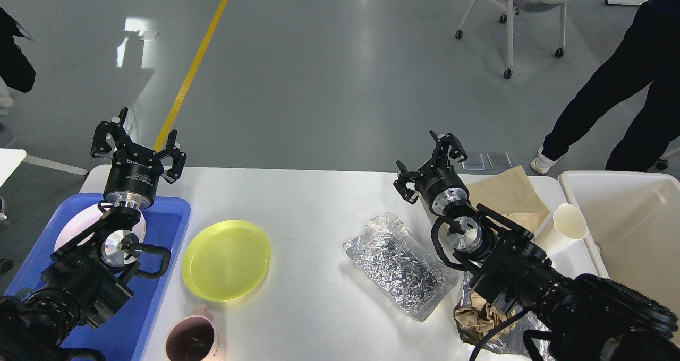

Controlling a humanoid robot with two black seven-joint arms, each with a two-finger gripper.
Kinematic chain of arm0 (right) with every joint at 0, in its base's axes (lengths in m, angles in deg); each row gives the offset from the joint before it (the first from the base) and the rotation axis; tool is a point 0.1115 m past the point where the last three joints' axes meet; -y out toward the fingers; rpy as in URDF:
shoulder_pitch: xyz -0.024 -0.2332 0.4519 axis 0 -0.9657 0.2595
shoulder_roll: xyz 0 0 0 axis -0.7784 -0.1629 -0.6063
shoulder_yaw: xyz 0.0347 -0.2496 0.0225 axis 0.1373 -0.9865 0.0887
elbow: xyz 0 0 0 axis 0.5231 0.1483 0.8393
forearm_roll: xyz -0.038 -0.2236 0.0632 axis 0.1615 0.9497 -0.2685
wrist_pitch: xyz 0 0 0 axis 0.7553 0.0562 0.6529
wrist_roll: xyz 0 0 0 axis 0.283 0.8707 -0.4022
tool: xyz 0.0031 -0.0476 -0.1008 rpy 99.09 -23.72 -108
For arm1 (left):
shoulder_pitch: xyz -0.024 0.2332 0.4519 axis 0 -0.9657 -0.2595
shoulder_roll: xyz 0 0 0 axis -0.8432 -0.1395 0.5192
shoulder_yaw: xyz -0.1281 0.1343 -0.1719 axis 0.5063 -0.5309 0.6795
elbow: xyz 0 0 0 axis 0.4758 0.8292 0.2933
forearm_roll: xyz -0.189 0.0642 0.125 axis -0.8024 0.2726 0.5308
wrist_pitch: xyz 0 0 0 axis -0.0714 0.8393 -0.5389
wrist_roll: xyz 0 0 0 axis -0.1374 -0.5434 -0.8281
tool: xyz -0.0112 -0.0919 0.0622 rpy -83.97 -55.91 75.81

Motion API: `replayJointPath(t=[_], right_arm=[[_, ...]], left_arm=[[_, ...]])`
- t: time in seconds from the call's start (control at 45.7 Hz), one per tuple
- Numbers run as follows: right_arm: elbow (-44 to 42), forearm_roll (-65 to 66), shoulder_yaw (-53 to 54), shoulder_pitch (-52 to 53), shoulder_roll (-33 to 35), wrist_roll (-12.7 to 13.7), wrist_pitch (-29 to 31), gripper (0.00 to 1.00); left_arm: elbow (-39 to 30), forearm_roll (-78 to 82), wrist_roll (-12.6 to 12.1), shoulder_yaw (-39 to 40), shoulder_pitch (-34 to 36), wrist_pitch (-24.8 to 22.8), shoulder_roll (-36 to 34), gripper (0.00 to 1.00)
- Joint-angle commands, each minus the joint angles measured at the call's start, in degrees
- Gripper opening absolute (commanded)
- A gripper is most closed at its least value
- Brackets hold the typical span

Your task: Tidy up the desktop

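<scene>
Over the far edge of the surface, both end effectors, left and right, hang wide open and empty; bare room lies mid-surface, and the cup is cut off below.

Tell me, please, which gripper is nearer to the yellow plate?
Left. The left gripper hovers up-left of the yellow plate, above the blue tray; the right gripper is farther, beyond the foil bag.
</scene>
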Motion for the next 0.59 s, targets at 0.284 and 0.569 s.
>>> replayJointPath(t=[0.284, 0.569], right_arm=[[0.0, 0.0, 0.0, 0.0, 0.0, 0.0, 0.0, 1.00], [0.0, 0.0, 0.0, 0.0, 0.0, 0.0, 0.0, 1.00]], left_arm=[[0.0, -0.1, -0.1, 0.0, 0.0, -0.1, 0.1, 0.97], [0.0, 0.1, -0.7, -1.0, 0.4, 1.3, 0.8, 0.97]])
